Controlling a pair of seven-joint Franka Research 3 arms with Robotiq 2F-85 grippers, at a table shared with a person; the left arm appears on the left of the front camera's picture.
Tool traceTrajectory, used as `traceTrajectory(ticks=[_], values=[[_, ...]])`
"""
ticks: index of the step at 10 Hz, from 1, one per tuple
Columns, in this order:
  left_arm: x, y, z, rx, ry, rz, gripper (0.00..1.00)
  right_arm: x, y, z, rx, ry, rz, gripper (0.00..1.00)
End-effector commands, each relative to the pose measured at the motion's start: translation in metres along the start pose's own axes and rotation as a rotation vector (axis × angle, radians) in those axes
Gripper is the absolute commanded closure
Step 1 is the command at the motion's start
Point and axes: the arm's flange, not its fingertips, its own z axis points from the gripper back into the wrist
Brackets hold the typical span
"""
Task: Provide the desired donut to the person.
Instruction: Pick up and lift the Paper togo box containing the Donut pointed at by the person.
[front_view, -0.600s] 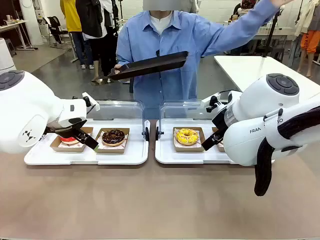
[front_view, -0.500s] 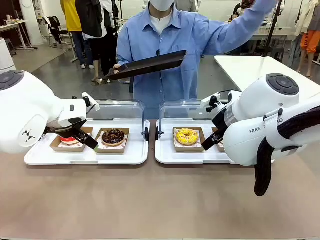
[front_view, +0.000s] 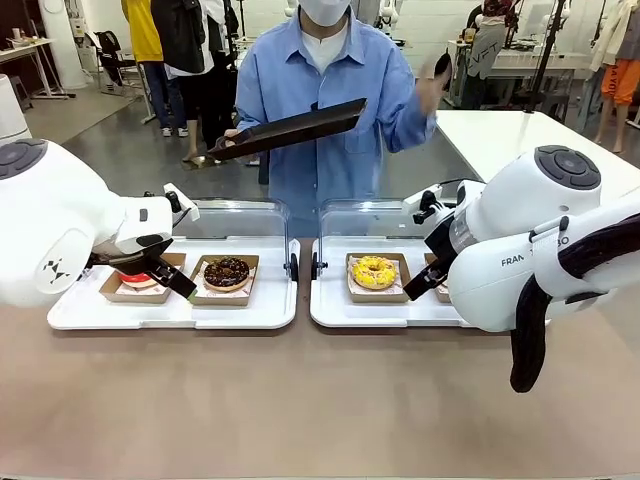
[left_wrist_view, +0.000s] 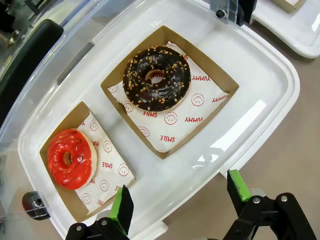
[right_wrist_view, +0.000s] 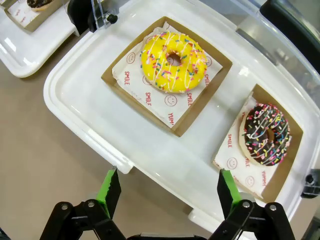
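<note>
Several donuts lie in cardboard trays. A red-glazed donut (left_wrist_view: 70, 158) and a chocolate donut with nuts (left_wrist_view: 156, 78) share the left white tray (front_view: 170, 312). A yellow sprinkled donut (right_wrist_view: 173, 62) and a chocolate sprinkled donut (right_wrist_view: 265, 134) share the right white tray (front_view: 345, 315). My left gripper (left_wrist_view: 180, 197) hovers open over the left tray's near edge, my right gripper (right_wrist_view: 168, 191) open over the right tray's near edge; both are empty. The person (front_view: 320, 90) stands across the table with a black tray (front_view: 290, 131) in one hand and the other hand (front_view: 435, 85) raised.
Clear hinged lids (front_view: 235, 218) stand open behind both white trays. The brown table (front_view: 300, 400) stretches bare on my side. A white table (front_view: 520, 135) stands at the back right. Bystanders stand at the back left.
The person's raised arm has dropped from high at the upper right to beside the shoulder. The black tray tilted slightly. Both arms and all the donuts stayed put.
</note>
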Motion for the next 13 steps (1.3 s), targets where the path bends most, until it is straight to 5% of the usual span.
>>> traceTrajectory(ticks=[1, 12, 13], values=[[0.0, 0.0, 0.0, 0.0, 0.0, 0.0, 0.0, 0.0, 0.0, 0.0, 0.0, 0.0, 0.0, 0.0], [0.0, 0.0, 0.0, 0.0, 0.0, 0.0, 0.0, 0.0, 0.0, 0.0, 0.0, 0.0, 0.0, 0.0], [0.01, 0.006, 0.03, 0.028, 0.002, -0.035, 0.0, 0.01, 0.001, 0.028, -0.023, -0.019, 0.029, 0.0]])
